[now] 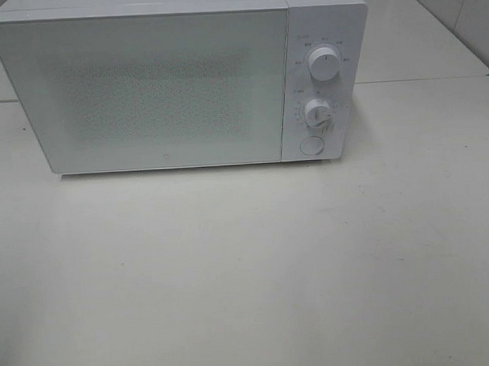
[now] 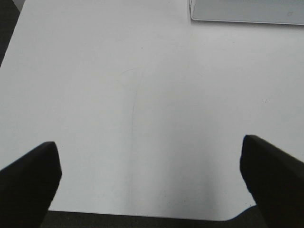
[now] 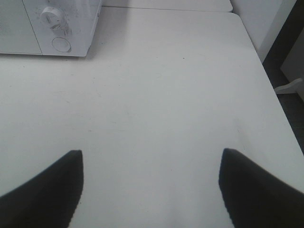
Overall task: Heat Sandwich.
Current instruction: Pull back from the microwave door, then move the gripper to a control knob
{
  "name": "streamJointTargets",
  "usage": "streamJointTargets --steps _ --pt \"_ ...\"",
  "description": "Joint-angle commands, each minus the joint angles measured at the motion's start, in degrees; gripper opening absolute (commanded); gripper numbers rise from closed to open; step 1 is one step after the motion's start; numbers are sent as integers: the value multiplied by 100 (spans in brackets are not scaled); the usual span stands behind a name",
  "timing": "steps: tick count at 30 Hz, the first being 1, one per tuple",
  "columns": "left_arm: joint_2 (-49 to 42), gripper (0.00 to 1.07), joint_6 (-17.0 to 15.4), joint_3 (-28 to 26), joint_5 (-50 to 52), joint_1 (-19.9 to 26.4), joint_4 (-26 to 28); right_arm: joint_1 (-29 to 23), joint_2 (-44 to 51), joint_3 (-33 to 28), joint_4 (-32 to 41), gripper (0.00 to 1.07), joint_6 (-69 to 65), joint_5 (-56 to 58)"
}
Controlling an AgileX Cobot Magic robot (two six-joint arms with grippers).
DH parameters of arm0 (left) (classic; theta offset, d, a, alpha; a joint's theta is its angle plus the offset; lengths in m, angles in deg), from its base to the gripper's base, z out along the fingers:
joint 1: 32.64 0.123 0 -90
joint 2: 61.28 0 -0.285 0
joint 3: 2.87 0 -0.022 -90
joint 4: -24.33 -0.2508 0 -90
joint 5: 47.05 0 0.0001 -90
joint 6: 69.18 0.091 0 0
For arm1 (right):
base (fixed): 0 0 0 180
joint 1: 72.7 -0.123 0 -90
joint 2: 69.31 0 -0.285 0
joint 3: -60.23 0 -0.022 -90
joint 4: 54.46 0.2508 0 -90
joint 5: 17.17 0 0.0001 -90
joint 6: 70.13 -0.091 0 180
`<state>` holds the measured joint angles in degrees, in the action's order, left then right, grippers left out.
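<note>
Worktop (image 1: 247, 271) in front, shut microwave (image 1: 145, 90) behind.
Exterior high: worktop fills the lower frame, microwave the upper, knobs (image 1: 325, 65) at its right. Left wrist: left fingers (image 2: 28, 185) spread apart, grasping nothing. Right wrist: right fingers (image 3: 47, 190) likewise released. Where the sandwich lies cannot be told.

The left pincer (image 2: 149, 142) is showing just two matte black fingers (image 2: 28, 185), broad and wedge-shaped, with blunt slanted tips. The right pincer (image 3: 152, 152) is showing similar plain black fingers (image 3: 256, 190), tapering to narrower tips.
</note>
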<state>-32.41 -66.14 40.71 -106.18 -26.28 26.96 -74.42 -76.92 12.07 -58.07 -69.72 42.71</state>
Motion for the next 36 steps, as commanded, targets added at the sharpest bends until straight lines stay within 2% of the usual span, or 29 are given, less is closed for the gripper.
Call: streamJointTargets --steps 1,5,12,28,32,36 --pt "-596 97 23 252 17 11 69 46 160 -11 0 76 -40 -69" --pt "-1272 97 29 544 -29 11 74 46 160 -11 0 76 -40 -69" --pt "-2217 97 23 527 -29 11 69 46 160 -11 0 76 -40 -69" --pt "-2280 97 11 527 -23 -92 143 46 115 -11 0 76 -40 -69" --pt "-2280 97 11 527 -23 -327 132 46 115 -11 0 76 -40 -69" --pt "-2280 97 17 527 -23 -350 132 46 115 -11 0 76 -40 -69"
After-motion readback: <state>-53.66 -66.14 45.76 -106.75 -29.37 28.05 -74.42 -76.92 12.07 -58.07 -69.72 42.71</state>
